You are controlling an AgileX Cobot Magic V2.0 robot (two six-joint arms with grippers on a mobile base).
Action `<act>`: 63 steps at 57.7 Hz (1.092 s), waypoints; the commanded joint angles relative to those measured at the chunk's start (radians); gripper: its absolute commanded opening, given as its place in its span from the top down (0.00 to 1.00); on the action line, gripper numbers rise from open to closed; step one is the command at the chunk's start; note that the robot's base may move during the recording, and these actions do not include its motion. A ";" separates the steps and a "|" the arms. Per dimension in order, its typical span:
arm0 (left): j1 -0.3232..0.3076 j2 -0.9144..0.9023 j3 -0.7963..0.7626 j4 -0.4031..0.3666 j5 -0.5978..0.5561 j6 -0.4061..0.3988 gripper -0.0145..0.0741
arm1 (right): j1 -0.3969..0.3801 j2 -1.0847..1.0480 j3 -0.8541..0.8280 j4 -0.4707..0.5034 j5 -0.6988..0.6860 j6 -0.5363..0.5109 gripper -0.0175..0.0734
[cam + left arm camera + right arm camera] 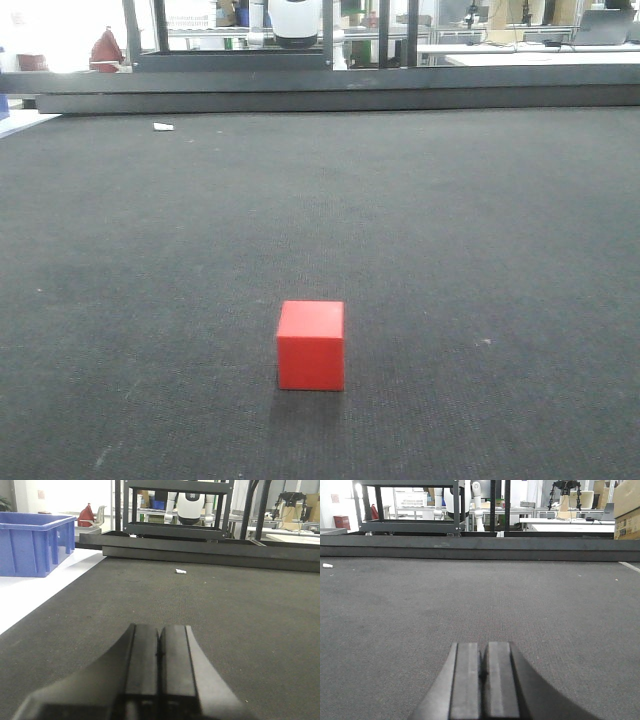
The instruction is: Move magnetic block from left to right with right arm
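Well, the magnetic block sits flat on the dark grey, carpet-like desk, low in the front view and close to its middle. One red face is turned square to the camera, the top face shows above it, and a faint shadow falls on the desk in front of it. Nothing touches it. A small white scrap lies well apart from it, far back on the left, near the dark rail that runs along the far edge of the desk.

From its wrist view, the left claw is held level well above the desk with its two black fingers pressed together, only a thin seam between them and nothing gripped. A blue crate stands on a white surface off to its left. The right claw is likewise closed tight on nothing, well above bare desk, with cardboard boxes at the far right beyond the rail
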 commanded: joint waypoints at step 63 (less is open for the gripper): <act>-0.003 -0.007 0.008 -0.005 -0.087 0.000 0.98 | 0.006 0.407 -0.404 -0.014 0.305 -0.006 0.77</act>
